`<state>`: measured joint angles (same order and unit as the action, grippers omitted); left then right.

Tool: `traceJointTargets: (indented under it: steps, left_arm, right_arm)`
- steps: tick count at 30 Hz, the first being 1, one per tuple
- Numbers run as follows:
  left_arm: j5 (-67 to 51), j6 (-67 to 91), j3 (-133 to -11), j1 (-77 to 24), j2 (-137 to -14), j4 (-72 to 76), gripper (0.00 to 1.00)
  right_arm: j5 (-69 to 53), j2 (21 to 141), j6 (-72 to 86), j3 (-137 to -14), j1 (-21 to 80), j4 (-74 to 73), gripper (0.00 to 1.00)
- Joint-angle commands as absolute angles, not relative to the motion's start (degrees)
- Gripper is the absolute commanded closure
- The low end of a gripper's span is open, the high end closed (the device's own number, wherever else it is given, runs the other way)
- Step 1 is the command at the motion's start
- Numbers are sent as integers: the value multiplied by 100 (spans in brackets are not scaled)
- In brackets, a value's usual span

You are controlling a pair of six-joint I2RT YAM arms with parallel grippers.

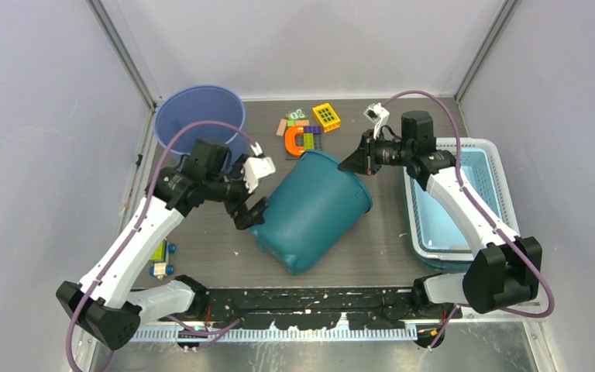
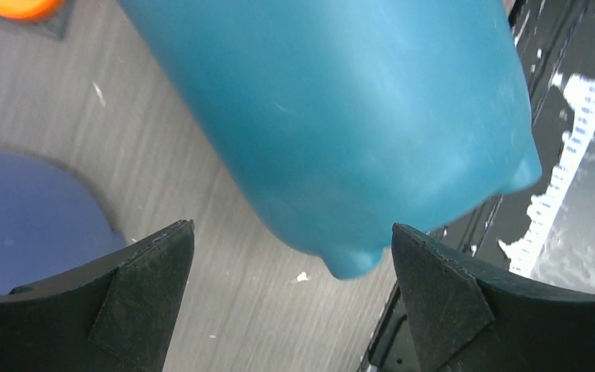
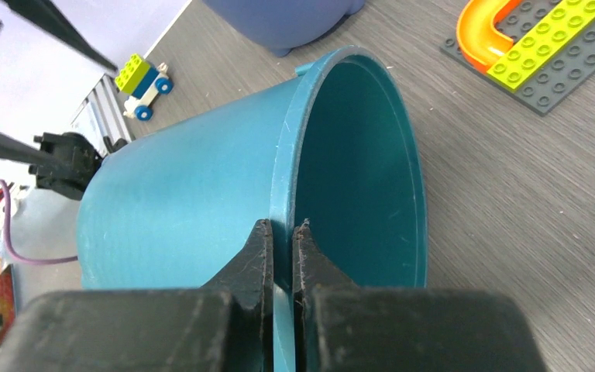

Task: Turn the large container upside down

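Container (image 1: 314, 209), large smooth teal plastic bucket, lies sideways, mouth far-right, base near-left, rim maybe raised; right gripper (image 3: 281, 240) pinches rim, left gripper (image 1: 249, 211) gapes wide, empty.

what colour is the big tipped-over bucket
Teal, a dark blue-green. The bucket shows best in the right wrist view.

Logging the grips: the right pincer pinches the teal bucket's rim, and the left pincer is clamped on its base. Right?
Not quite. The left pincer stands open by the base of the teal bucket, gripping nothing: see the left wrist view. The right pincer does pinch the rim.
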<state>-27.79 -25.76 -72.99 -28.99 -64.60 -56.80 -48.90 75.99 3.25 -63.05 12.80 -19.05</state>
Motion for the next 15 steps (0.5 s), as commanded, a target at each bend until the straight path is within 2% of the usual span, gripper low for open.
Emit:
traceJointTargets:
  steps: [1, 15]
  left_arm:
    - [-2801, -3120, -6667, -2943, -6090, -5672, 0]
    - [-2006, -3182, -5655, -2962, -5810, -5008, 0]
  right_arm:
    - [-4002, 7585, 545, -6179, 1252, -2051, 99]
    - [-3638, 7452, 303, -6232, 1459, -2184, 89]
